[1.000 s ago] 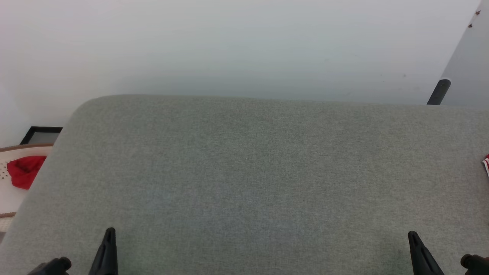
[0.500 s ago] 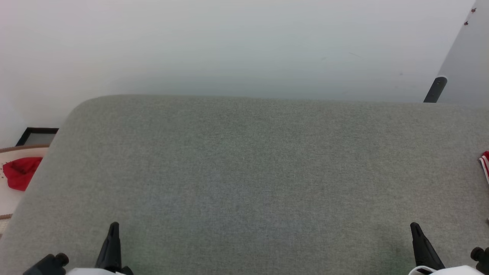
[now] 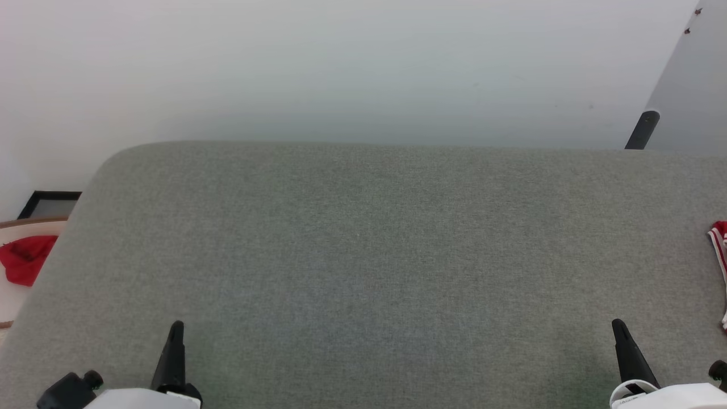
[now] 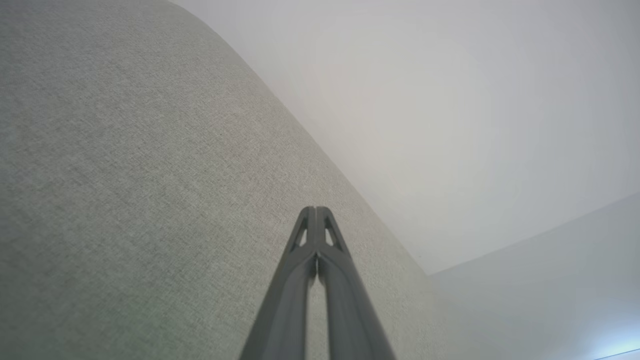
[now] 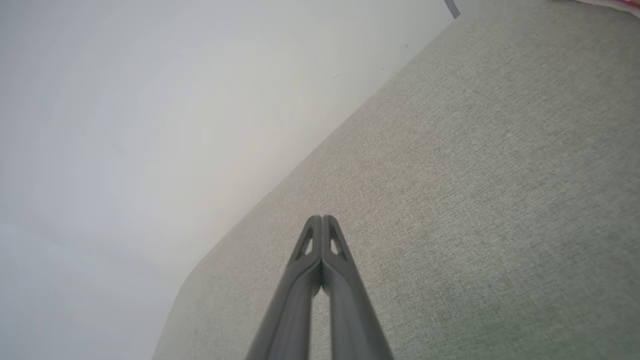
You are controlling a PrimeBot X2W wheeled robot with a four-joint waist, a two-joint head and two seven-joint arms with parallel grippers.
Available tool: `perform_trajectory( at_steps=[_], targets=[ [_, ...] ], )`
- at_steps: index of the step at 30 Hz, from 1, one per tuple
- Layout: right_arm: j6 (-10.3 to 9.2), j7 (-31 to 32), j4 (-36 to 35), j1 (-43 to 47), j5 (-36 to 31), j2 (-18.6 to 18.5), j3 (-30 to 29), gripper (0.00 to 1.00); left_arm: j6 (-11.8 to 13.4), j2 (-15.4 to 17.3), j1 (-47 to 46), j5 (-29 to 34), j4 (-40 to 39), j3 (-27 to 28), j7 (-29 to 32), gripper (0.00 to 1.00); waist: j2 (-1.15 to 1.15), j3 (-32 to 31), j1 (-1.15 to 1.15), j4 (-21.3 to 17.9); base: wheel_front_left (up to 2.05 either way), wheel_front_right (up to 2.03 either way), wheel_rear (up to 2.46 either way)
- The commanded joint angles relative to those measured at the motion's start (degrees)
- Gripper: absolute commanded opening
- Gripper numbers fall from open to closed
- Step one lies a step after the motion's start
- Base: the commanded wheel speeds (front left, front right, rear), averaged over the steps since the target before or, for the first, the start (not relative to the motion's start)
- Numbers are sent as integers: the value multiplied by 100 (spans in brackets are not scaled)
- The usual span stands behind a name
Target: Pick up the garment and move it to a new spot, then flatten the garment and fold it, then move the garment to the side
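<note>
Grey woven upholstery (image 3: pixel 363 255) spreads wide beneath both arms. At the near left, the left gripper (image 3: pixel 176 330) has its two dark fingers pressed together tip to tip (its wrist view shows them meeting) with nothing between them. The right gripper (image 3: pixel 618 328), at the near right, is closed the same way. Well apart from it, the garment (image 3: pixel 718 244) lies at the upholstery's right edge, a sliver of red-and-white striped trim showing. Beyond the left edge, a red cloth (image 3: pixel 25 258) rests on a white surface.
</note>
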Motion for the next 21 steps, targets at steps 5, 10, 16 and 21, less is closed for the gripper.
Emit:
perform_trajectory(
  at_steps=[5, 10, 16, 21],
  targets=[
    [-2, 92, -21, -190, 436, 13, -55, 0, 4, -16, -169, -391, -47, 33, 104, 0, 0, 7, 0, -23, 0, 0, 0],
    [-3, 165, 0, -243, 765, 32, -83, 0, 4, -53, -214, -683, -38, 38, 192, 0, 0, 14, 0, -44, 0, 0, 0],
    [-3, 253, 25, -299, 1136, 54, -118, 0, 5, -95, -272, -1012, -27, 43, 291, 0, 0, 22, 0, -70, 0, 0, 0],
    [-3, 317, 45, -364, 1434, 70, -142, 0, 5, -126, -306, -1271, -19, 48, 373, 0, 0, 28, 0, -91, 0, 0, 0]
  ],
)
